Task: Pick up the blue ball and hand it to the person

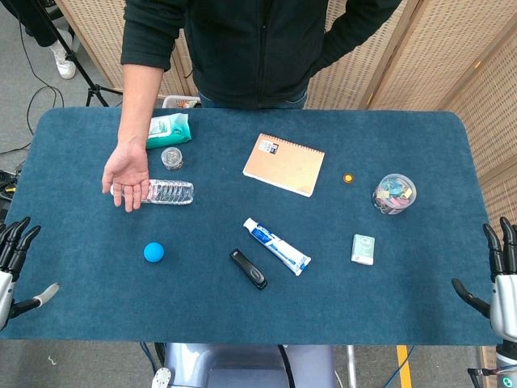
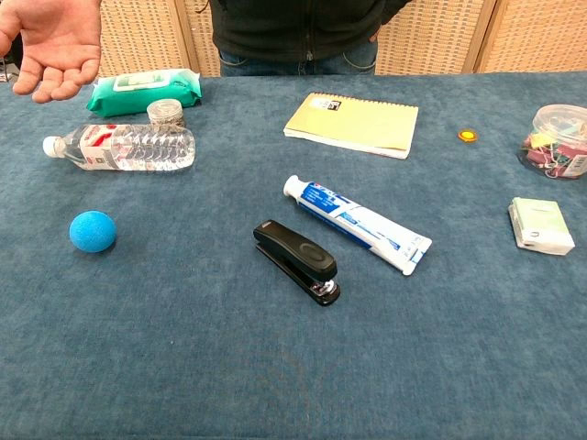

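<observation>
The blue ball (image 1: 153,252) (image 2: 93,231) lies on the blue table cloth, left of centre, free of any hand. The person's open palm (image 1: 127,173) (image 2: 55,44) is held out over the table just beyond the ball, beside a water bottle. My left hand (image 1: 14,257) sits at the table's left edge, fingers spread, holding nothing, well left of the ball. At the right edge my right hand (image 1: 499,267) is likewise empty with fingers apart. Neither hand shows in the chest view.
A clear water bottle (image 1: 168,192) lies just beyond the ball. A black stapler (image 1: 249,268), a toothpaste tube (image 1: 276,246), a notebook (image 1: 284,164), a wipes pack (image 1: 167,130), a small jar (image 1: 171,158), a clip tub (image 1: 393,194) and a small box (image 1: 363,249) are scattered about.
</observation>
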Available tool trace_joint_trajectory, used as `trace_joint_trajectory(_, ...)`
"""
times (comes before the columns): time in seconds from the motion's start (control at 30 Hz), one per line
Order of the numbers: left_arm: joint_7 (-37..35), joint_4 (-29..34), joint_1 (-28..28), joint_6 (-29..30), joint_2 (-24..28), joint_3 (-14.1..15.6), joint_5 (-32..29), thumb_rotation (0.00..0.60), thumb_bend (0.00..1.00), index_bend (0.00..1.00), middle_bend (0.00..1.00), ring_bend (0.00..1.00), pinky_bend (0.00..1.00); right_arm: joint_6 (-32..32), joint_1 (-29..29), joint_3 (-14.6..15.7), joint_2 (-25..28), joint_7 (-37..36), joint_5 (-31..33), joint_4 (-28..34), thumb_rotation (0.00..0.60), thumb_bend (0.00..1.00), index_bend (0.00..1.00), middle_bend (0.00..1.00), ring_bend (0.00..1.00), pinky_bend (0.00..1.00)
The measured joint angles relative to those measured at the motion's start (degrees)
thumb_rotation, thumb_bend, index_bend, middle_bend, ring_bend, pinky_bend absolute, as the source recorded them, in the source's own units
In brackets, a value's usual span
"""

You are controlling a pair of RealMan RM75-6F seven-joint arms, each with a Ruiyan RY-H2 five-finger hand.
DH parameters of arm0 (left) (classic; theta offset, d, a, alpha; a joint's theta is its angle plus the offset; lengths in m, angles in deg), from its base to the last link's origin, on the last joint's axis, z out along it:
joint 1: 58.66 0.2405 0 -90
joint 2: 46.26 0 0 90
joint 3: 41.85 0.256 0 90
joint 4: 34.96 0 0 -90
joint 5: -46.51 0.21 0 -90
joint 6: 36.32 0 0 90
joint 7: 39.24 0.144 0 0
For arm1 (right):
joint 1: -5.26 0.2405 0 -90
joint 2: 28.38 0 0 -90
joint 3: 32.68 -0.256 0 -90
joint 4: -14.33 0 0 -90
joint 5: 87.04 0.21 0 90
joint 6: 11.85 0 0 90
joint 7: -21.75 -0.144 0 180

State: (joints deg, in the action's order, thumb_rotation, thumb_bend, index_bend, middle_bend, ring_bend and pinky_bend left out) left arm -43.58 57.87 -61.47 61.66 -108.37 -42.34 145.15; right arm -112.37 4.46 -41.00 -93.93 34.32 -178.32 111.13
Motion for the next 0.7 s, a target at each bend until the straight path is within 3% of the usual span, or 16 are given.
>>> trace_joint_trajectory(0.37, 0.4, -0.4, -1.0, -3.8, 0.3, 1.8, 1.7, 0.600, 0.00, 0.00, 0.00, 0.00, 0.00, 0.6, -0.5, 0.1, 1.4, -1.9, 0.9, 1.8, 0.600, 0.00, 0.00, 0.00, 0.00, 0.00)
trace_joint_trajectory(0.57, 1.7, -2.0, -4.8, -15.6, -1.9, 3.3, 0.9, 0.600, 0.00, 0.05, 0.00, 0.00, 0.03, 1.3, -0.4, -0.3, 2.2, -4.0, 2.3, 1.8, 0.600, 0.00, 0.00, 0.00, 0.00, 0.00)
trace_joint_trajectory(0.7, 0.3, -5.4, -9.5, -25.1, -6.9, 3.3, -0.7, 0.600, 0.00, 0.08, 0.00, 0.00, 0.04, 2.3, -0.4, -0.4, 2.7, -4.8, 3.6, 2.1, 0.600, 0.00, 0.00, 0.00, 0.00, 0.00)
